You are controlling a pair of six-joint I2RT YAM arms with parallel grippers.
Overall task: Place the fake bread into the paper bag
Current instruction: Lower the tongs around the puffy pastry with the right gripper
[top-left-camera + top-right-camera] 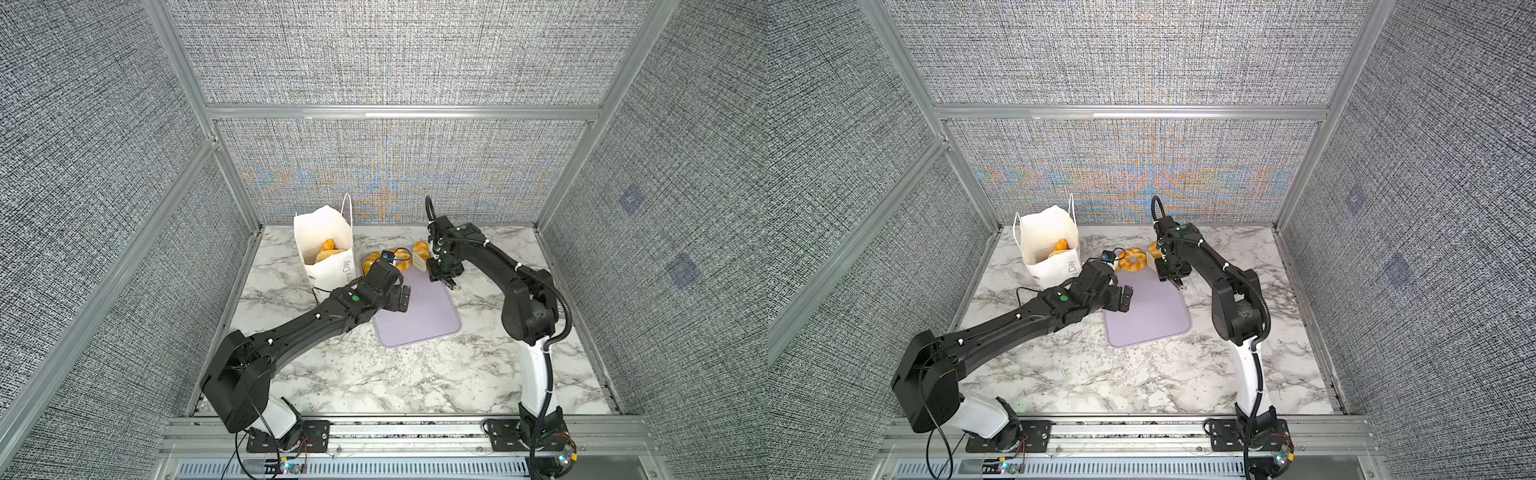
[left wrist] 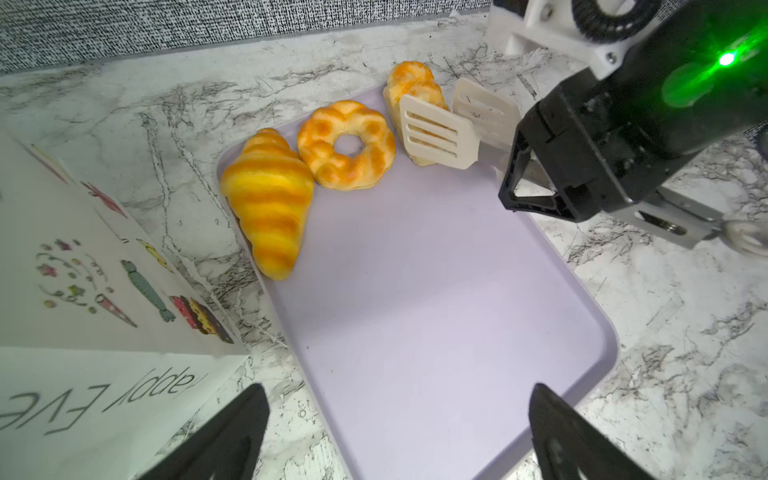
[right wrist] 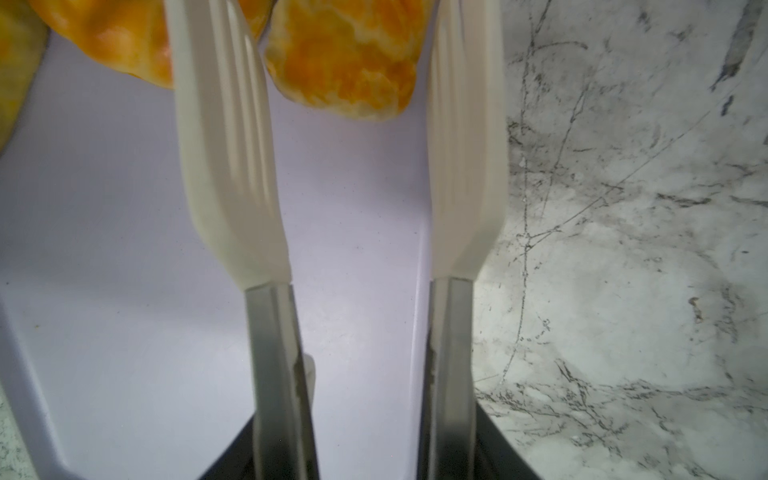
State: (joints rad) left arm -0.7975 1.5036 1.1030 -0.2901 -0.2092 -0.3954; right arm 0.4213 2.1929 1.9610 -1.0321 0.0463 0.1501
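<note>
In both top views the white paper bag (image 1: 332,276) stands upright just off the far left corner of the lavender tray (image 1: 419,320). Its mouth is open and golden rolls (image 1: 328,248) lie inside. Of its grey lettering only "Day" reads from here. The left gripper (image 1: 401,299) hovers over the tray's left edge, jaws spread wide and empty. The right gripper (image 1: 1168,271) hangs over the tray's far right corner, clenched on a pair of tongs (image 1: 419,262). A ring pastry (image 1: 1133,259) sits at the tray's far edge.

In the left wrist view three pieces line the tray's far end. A striped croissant (image 2: 270,199) lies on the corner nearest the bag, the ring pastry (image 2: 347,145) touches it, and a twisted roll (image 2: 411,87) lies at the opposite corner. The tongs' white slotted paddles (image 2: 436,133) stand on either side of that roll. The bag's side beside the tray reads "appy EVE" (upside down here), under small drawings of candy, a cone and a cake slice. The left gripper's black fingers (image 2: 237,432) stand far apart over the tray's near end.

In the right wrist view the tongs' steel arms (image 3: 270,353) rise from between the right gripper's fingers. The twisted roll (image 3: 345,58) lies between the paddles at the tray's edge, beside the marble table (image 3: 623,249). Whether the paddles touch the roll cannot be told.
</note>
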